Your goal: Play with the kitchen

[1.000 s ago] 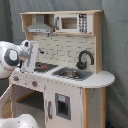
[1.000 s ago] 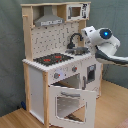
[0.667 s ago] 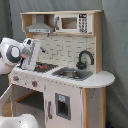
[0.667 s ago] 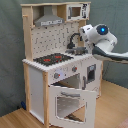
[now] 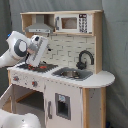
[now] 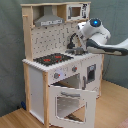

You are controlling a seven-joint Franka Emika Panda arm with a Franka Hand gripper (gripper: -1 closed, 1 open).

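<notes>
Toy kitchen (image 5: pixel 65 75) standing upright against a grey curtain (image 5: pixel 115 45), filling most of both exterior views; on a wooden floor (image 6: pixel 107 107) in the second exterior view. White body and worktop, light-wood frame.

Robot arm (image 6: pixel 102 40), white, reaching in over the kitchen: from the first exterior view's left, from the second exterior view's right. Wrist section tilted down above the worktop, between hob and sink.

Oven door (image 6: pixel 70 102) with window, hanging open and swung out sideways at the lower front in the second exterior view. Small cupboard door (image 5: pixel 62 106) beside it, closed.

Tiled back panel (image 5: pixel 67 50) behind the worktop. Grey hood (image 5: pixel 39 26) on the upper shelf, over the hob. Microwave (image 5: pixel 72 22) next to the hood on the same shelf, door closed.

Black hob (image 6: pixel 52 59) with red rings, on the worktop's end under the hood. Sink (image 5: pixel 72 74) set in the worktop beside it. Black faucet (image 5: pixel 85 59), curved, standing behind the sink.

Gripper (image 5: pixel 34 64) low over the hob's rear edge in the first exterior view. Jaws: open, holding nothing.

Knobs (image 5: pixel 25 81) on the front panel under the hob.
</notes>
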